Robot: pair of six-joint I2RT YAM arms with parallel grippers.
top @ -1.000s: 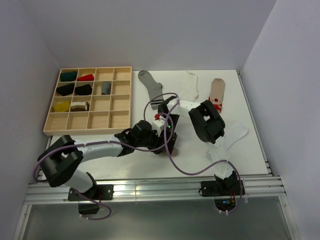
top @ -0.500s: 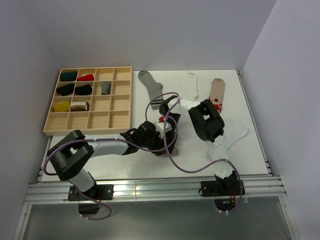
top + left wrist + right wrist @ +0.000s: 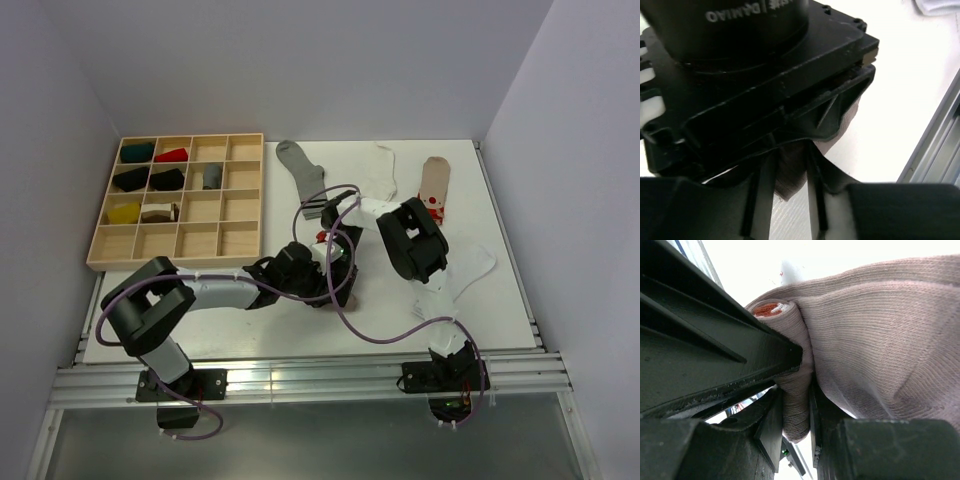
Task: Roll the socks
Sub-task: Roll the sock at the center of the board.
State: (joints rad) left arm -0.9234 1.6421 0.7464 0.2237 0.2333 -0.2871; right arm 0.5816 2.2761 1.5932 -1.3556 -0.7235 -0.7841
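From above, we see both arms meeting at the centre of the white counter (image 3: 500, 310), with a wooden grid tray (image 3: 175, 263) at ten o'clock. At the left wrist, the left pincer (image 3: 788, 162) is clamped on a taupe ribbed knit sock (image 3: 790, 177). At the right wrist, the right pincer (image 3: 796, 402) pinches the same sock just below its rolled, red-tipped end.

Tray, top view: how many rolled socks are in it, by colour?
dark rolls (black or very dark green): 3
red roll: 1
grey roll: 1
yellow roll: 1
white roll with dark band: 1
Total in the tray: 7
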